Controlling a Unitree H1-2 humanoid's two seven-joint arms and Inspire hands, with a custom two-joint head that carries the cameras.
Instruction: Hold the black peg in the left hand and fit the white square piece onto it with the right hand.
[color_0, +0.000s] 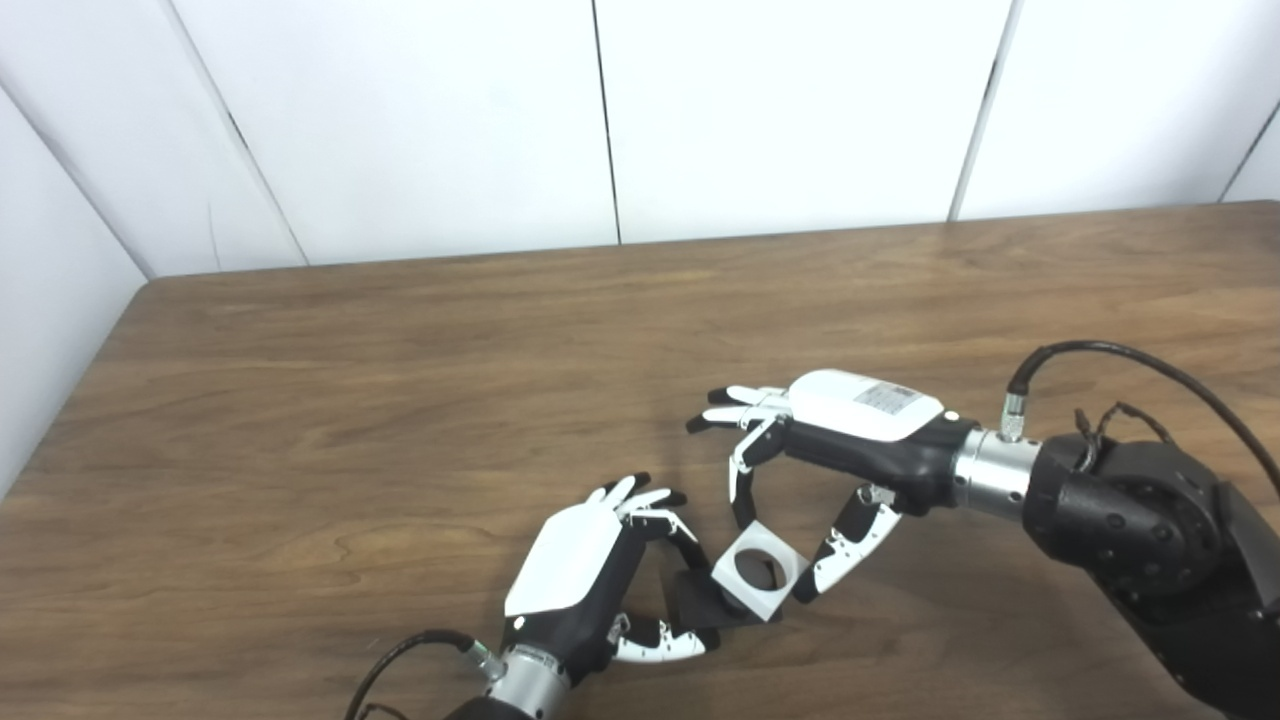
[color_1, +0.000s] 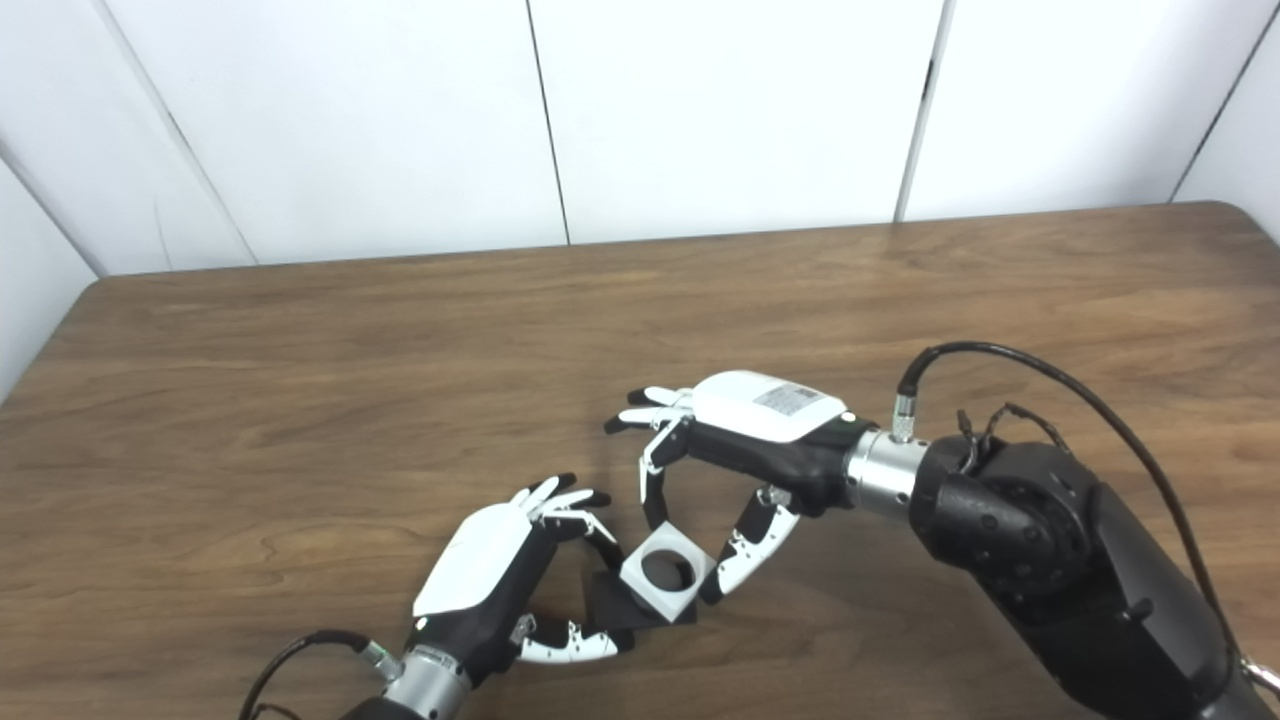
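A brown wooden table (color_0: 400, 380) is seen in front of white wall panels (color_0: 450, 120). Near the front edge, left of centre, the left hand (color_0: 600, 575) is raised on its arm from the bottom of the picture, its white back turned upward. Its fingers (color_0: 665, 525) and thumb are curled around a black piece, taken to be the black peg (color_0: 700, 600), of which only a flat dark base is shown; the hand is thus clamped on it. Just to the right, touching the black part and overlapping it, the white square piece (color_0: 760, 575) is held tilted, its round hole turned up toward the cameras. It is pinched at two opposite sides by the right hand (color_0: 850, 440): one finger is pressed against its upper left edge and the thumb (color_0: 845, 550) against its right edge, while the other fingers are stretched out leftward above the table. Whether the peg has entered the hole cannot be told. The right arm (color_0: 1130, 520), black with a cable looped over it, is brought in from the lower right.
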